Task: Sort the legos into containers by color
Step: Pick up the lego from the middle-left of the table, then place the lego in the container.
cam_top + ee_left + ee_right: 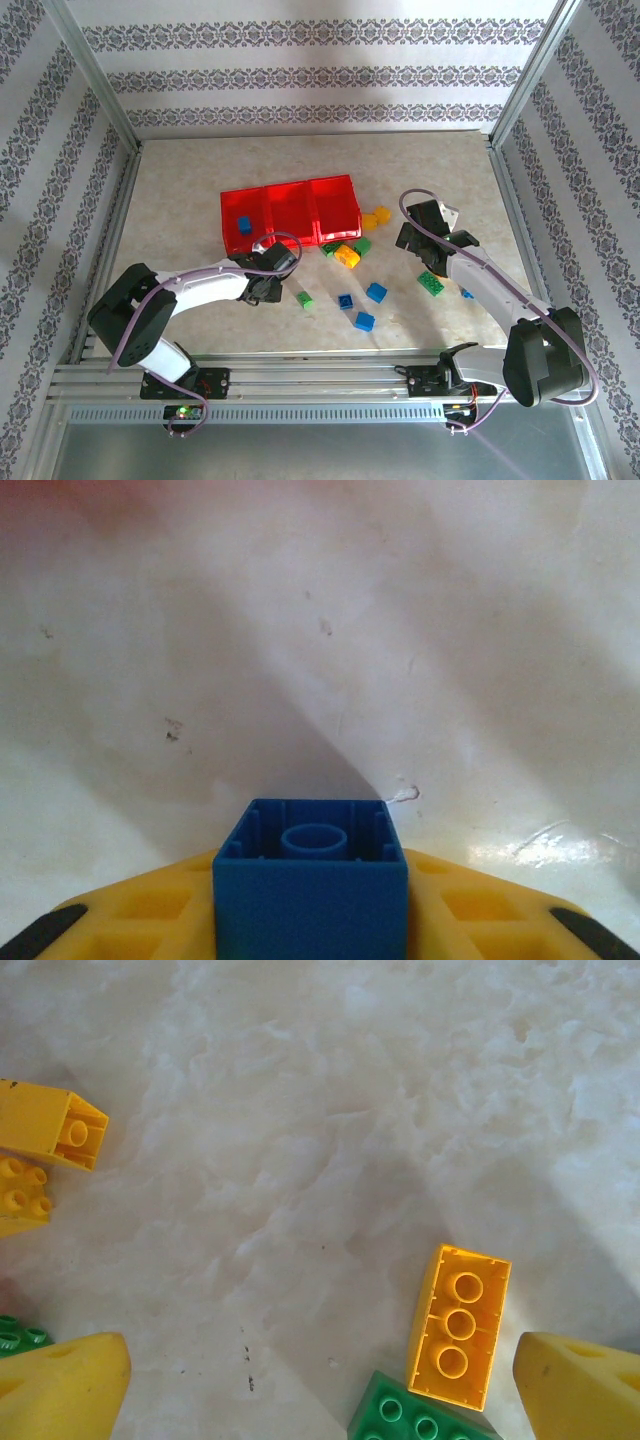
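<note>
Left claw is shown pinching a small blue brick, which is held between the yellow fingers with its hollow underside turned to the wrist camera. From overhead, this claw is seen just short of the near wall of the red containers. The right claw is held spread wide above the desk, with nothing gripped. A yellow brick, hollow side up, lies close beside one of its fingers and touches a green brick.

The step in hand is judged to be the delivery of the blue brick. It would best be raised clear of the near wall and carried over the middle of the left compartment. The pinch should be loosened only once the brick is low over the floor, so that it is not bounced out.

Farther out, loose legos are scattered on the desk in front of the tray and to its right, among them a blue lego and a green lego. An orange-yellow lego lies just beside the tray's right end.

Beyond them the three joined compartments are set in a row. One sorted blue lego lies in the left compartment. Nothing can be made out in the middle and right ones.
</note>
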